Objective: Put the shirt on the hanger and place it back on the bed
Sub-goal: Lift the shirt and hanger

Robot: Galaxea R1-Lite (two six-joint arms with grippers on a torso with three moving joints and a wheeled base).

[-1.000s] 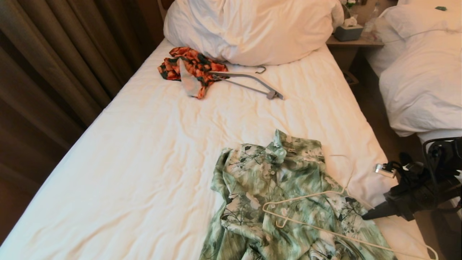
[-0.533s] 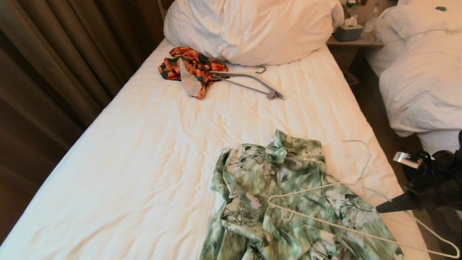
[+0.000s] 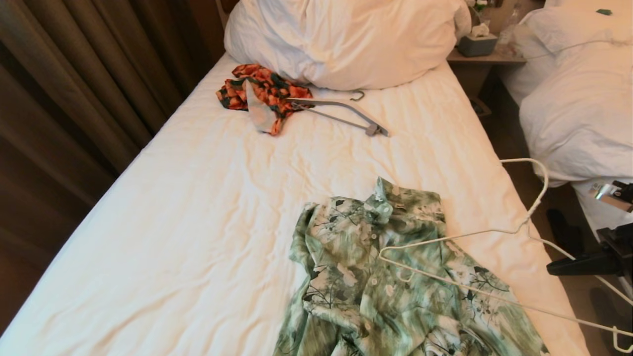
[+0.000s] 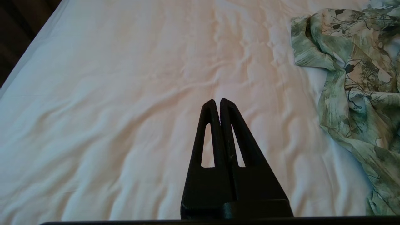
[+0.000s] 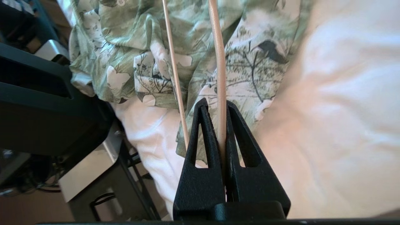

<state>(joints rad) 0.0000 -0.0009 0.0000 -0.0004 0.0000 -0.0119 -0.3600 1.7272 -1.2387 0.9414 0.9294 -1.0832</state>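
Right wrist view alone shows the right gripper (image 5: pixel 220 104) pinching the hanger (image 5: pixel 219 62) above the shirt (image 5: pixel 140 47).

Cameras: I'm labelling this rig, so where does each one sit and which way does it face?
Head view: high, looking down the white-sheeted bed; right gripper at right edge.
Left wrist: behind the shut left gripper, over bare sheet.
Right wrist: behind fingers clamping the thin cream wire hanger.
All share the green-and-white leaf-print shirt.

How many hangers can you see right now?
2. The thin cream-white wire hanger is clamped in the right gripper, over the green floral shirt. The thicker grey hanger lies near the white pillow.
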